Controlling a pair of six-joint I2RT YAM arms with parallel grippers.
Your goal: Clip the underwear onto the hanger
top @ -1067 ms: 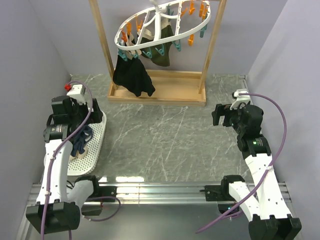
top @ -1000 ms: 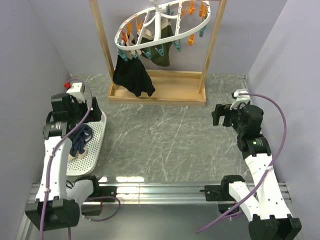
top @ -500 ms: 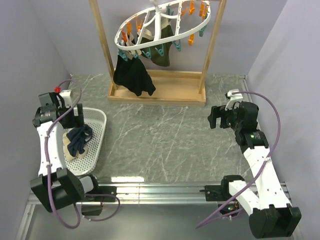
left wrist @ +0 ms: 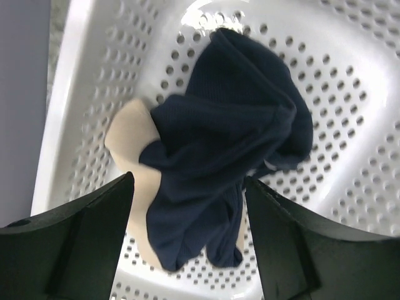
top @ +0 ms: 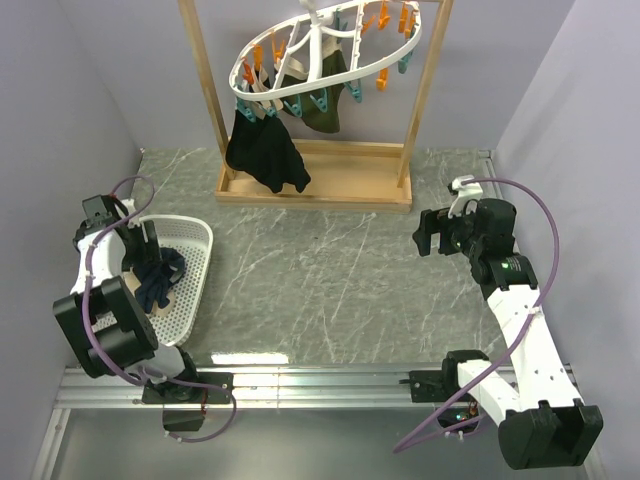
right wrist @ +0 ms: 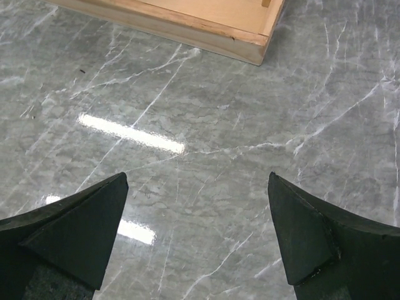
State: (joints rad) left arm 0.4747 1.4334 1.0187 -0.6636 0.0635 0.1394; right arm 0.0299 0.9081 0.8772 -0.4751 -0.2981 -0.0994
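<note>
The navy underwear (top: 160,280) lies crumpled in a white perforated basket (top: 200,262) at the left, with its pale beige inner side showing. In the left wrist view the underwear (left wrist: 228,131) fills the basket's middle. My left gripper (top: 148,248) hovers over the basket's far end, open and empty (left wrist: 187,184), its fingers apart above the fabric. The white oval hanger (top: 325,45) with orange and teal pegs hangs high from the wooden frame at the back. My right gripper (top: 432,232) is open and empty over bare marble (right wrist: 197,181).
A black garment (top: 265,150) and an olive-green garment (top: 325,100) hang from the hanger's pegs. The wooden frame stand (top: 315,185) has a tray base at the back, its corner also in the right wrist view (right wrist: 250,40). Walls close in left and right.
My left arm has come down lower over the basket, and the gripper now looks down on the underwear. My right arm has shifted slightly left.
</note>
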